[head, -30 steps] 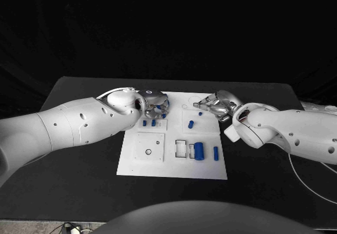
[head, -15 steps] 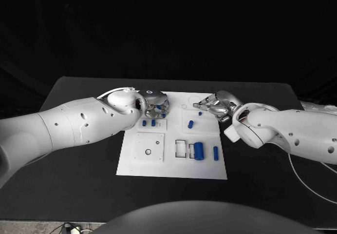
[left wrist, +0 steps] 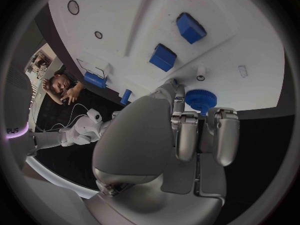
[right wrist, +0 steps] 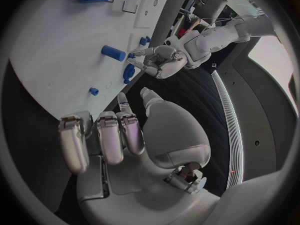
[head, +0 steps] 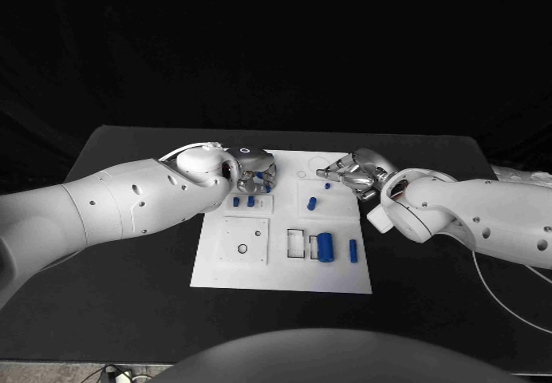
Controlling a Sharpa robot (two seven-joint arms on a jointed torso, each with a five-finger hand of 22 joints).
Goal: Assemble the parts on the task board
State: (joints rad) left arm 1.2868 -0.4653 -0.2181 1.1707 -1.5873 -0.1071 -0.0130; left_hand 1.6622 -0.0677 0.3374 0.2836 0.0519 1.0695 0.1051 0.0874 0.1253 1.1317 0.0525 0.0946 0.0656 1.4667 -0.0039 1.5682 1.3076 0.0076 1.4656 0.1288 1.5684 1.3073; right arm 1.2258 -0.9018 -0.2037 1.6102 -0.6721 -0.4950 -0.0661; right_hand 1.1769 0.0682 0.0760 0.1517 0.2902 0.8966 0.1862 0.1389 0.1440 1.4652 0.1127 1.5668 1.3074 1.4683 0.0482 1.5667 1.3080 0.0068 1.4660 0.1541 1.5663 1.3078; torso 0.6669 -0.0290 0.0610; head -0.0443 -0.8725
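- My left hand (head: 255, 177) is over the far left corner of the white board (head: 288, 275); its fingertips are at a small blue part beside a blue toothed wheel (left wrist: 200, 99), meant, I judge, for seating nearby.
- My right hand (head: 354, 171) hovers by the far right edge, fingers curled in, holding nothing.
- Two square blue blocks (left wrist: 164, 57) sit just this side of the wheel; a blue cylinder (head: 325, 246) lies nearer me.

The task board (head: 284, 263) is a flat white plate with a smooth matt face, thin outlines marked on it. The parts (head: 327, 246) look like smooth blue plastic. The table (head: 138, 311) is dull matt black. Both hands, left hand (head: 255, 177) and right hand (head: 352, 171), are silvery metal with a soft sheen; the arm shells (head: 115, 207) are glossy white plastic.
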